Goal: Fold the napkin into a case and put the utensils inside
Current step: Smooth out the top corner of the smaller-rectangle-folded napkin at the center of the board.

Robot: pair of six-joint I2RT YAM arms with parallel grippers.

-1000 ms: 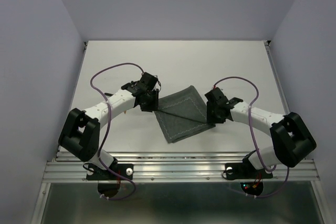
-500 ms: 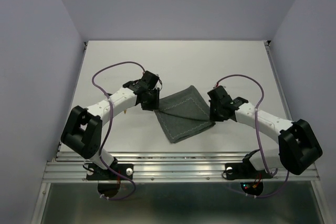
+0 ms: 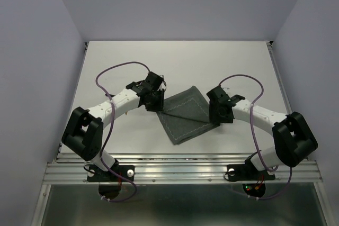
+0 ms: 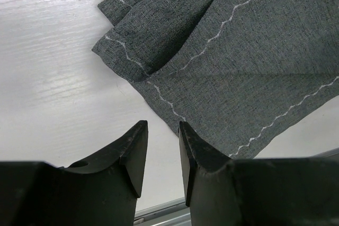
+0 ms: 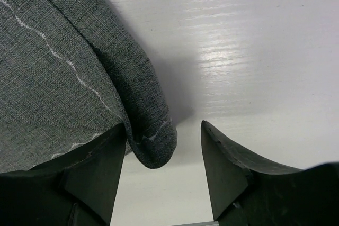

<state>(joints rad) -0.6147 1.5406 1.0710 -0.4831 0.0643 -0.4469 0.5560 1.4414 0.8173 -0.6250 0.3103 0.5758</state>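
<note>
Napkin (image 3: pixel 183 114) is seen from the top cam folded into a tilted diamond, laid flat on the white table (image 3: pixel 122 62) approx midway btw both arms. Its left corner is covered by the left gripper (image 3: pixel 154 99), and its right corner by the right gripper (image 3: pixel 219 111). Purple cables (image 3: pixel 132 63) are looped over each arm, and a metal rail (image 3: pixel 180 165) runs along the near edge.

Left wrist cam: napkin (image 4: pixel 238 51) fills the upper right, w/ layers stacked at the corner and wavy light stitching. Left gripper (image 4: pixel 161 152) is held just short of the hem, over bare table. Its fingers (image 4: pixel 127 157) are parted by a narrow slot & nothing is held.

Right wrist cam: right gripper (image 5: pixel 163 162) is spread wide. A rounded folded corner of the napkin (image 5: pixel 63 67) is poked into the gap right beside one finger (image 5: pixel 90 178), apart from the other. It's not pinched, so nothing is gripped.
</note>
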